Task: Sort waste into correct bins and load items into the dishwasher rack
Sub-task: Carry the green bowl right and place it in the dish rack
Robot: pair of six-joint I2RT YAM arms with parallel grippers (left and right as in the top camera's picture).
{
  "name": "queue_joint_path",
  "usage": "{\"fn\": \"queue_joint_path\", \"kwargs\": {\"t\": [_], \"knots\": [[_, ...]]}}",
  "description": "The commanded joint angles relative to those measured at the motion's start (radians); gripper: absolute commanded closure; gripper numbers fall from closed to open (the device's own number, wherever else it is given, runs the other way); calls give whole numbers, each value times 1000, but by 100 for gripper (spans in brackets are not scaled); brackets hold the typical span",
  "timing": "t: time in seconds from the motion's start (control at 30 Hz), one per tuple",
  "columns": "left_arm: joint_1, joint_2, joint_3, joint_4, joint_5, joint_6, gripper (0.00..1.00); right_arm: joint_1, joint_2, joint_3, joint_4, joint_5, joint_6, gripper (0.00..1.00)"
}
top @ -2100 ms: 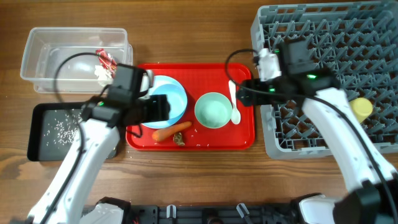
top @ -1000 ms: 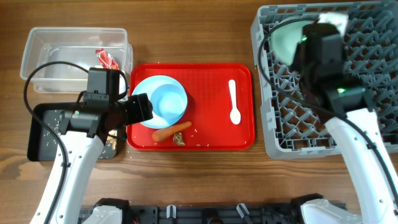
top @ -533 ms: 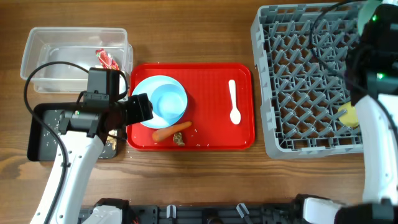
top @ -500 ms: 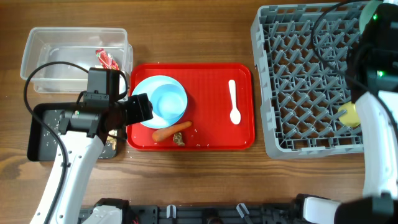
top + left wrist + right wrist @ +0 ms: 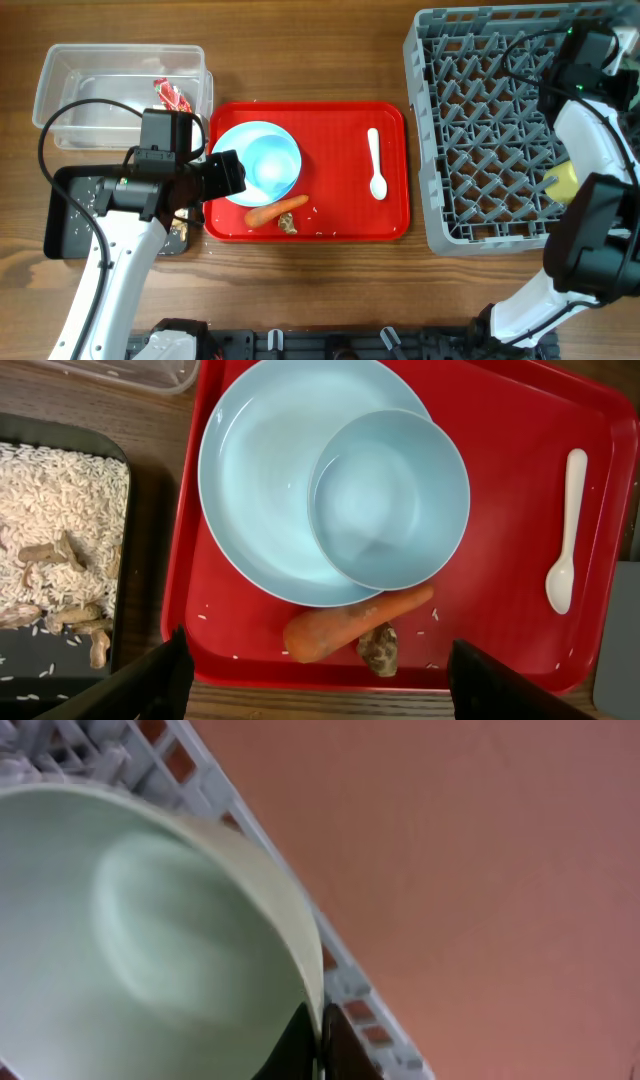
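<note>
We assess this as a robotics test bench staged as a dish-clearing station. Two cabled robot arms (image 5: 115,270) work over a wooden table (image 5: 330,60). On it stand a grey dishwasher rack (image 5: 480,120), a red tray (image 5: 340,200) of tableware, a clear tub (image 5: 100,70) and a black tray (image 5: 75,215) holding rice (image 5: 60,500).

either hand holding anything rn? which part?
The right hand holds the mint green bowl, pinched at its rim. The left hand is open above the red tray and holds nothing.
</note>
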Motion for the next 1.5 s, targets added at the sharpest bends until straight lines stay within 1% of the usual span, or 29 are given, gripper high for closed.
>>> {"fn": "queue_joint_path", "kwargs": {"t": [0.0,0.13,0.2,0.27,0.33,0.43,0.57,0.6,0.7,0.73,0.77,0.9,0.97,1.07,1.1,1.17,1.27,1.33,1.37,1.47], "knots": [[6,-8,3,3,-5,-29,17,33,32,1,-94,-42,164,96],[6,-8,3,2,-5,-29,17,73,32,1,-220,-82,260,96],[6,-8,3,3,-5,-29,17,90,32,1,-281,-149,260,95],[6,-8,3,3,-5,-29,17,100,32,1,-340,-233,259,90],[6,-8,3,3,-5,-29,17,109,31,1,-403,-298,259,90],[6,-8,3,2,-5,-29,17,121,21,1,-448,-303,259,90],[6,-8,3,2,-5,-28,17,129,-71,1,-473,-430,255,62],[6,-8,3,2,-5,-28,17,129,-102,2,-479,-462,244,53],[6,-8,3,2,-5,-28,17,134,-196,2,-494,-556,240,30],[6,-8,3,2,-5,-28,17,136,-237,2,-494,-621,224,24],[6,-8,3,2,-5,-28,17,140,-300,2,-493,-774,192,22],[6,-8,3,2,-5,-28,16,178,-404,2,-500,-1216,202,22],[6,-8,3,2,-5,-28,12,234,-409,2,-523,-1292,244,22],[6,-8,3,2,-5,-28,9,349,-393,1,-572,-1292,256,22],[6,-8,3,2,-5,-28,8,420,-377,1,-587,-1276,262,22],[6,-8,3,2,-5,-28,7,524,-334,0,-603,-1191,312,22],[6,-8,3,2,-5,-28,7,626,-253,0,-615,-1090,376,22],[6,-8,3,1,-5,-28,7,668,-189,0,-620,-1038,427,22],[6,-8,3,1,-5,-28,7,686,-140,0,-624,-996,475,21],[6,-8,3,-3,-5,-28,7,700,-51,0,-631,-970,551,21]]}}
